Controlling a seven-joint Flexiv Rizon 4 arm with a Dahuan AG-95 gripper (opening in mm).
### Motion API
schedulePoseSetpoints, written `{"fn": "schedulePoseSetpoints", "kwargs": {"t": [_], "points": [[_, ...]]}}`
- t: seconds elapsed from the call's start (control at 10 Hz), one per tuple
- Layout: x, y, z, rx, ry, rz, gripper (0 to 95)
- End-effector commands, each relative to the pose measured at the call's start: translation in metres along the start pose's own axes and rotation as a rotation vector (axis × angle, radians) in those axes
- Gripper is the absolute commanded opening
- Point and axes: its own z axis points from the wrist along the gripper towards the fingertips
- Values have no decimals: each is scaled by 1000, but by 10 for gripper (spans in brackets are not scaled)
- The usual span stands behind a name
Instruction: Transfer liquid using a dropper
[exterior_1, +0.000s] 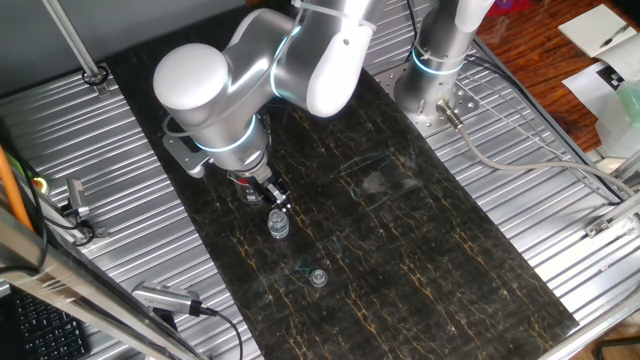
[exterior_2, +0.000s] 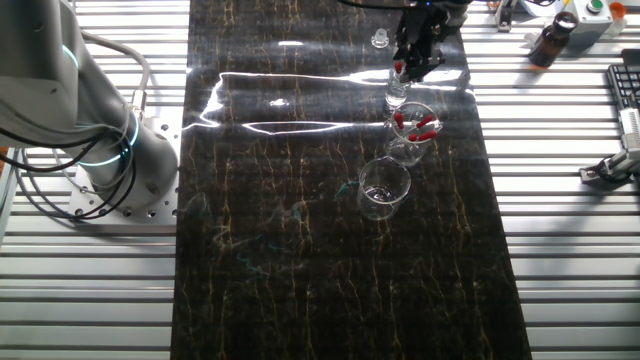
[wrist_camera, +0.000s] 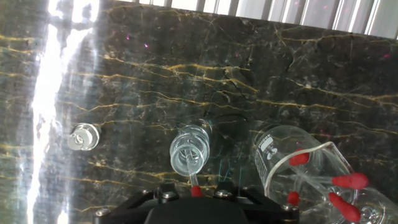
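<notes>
Dropper (wrist_camera: 194, 184) bulb hidden between the jaws; beaker (wrist_camera: 311, 174) cut off at frame edge.

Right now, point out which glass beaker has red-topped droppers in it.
The beaker nearest the claw, beside the small bottle that the held dropper dips into; red bulbs show inside. The other beaker holds none.

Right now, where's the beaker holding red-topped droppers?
The beaker sits lower right in the hand view, beside the small jar under the jaws; in the other fixed view, between that jar and a second beaker.
</notes>
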Motion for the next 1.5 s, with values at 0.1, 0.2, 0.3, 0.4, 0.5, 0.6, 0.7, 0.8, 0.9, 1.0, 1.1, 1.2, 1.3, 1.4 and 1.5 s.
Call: {"fn": "schedulePoseSetpoints", "kwargs": {"t": [0.1,0.2,0.3,0.4,0.5,0.6,0.7,0.8,0.9,1.0,1.1,1.2,1.3,1.4,1.5], "points": [[0,0,1,2,-6,1,190],[0,0,1,2,-7,1,190],[0,0,2,2,-9,1,190],[0,0,2,2,-9,2,190],[0,0,2,3,-10,3,190],[0,-1,2,4,-10,4,190],[0,-1,2,4,-10,4,190],[0,-1,3,3,-10,6,0],[0,-1,3,3,-10,8,0],[0,-1,3,3,-10,9,0],[0,-1,3,0,-11,11,0],[0,-1,3,0,-11,11,0],[0,-1,2,0,-11,11,0],[1,0,1,0,-10,12,0],[1,0,-1,0,-10,12,0]]}}
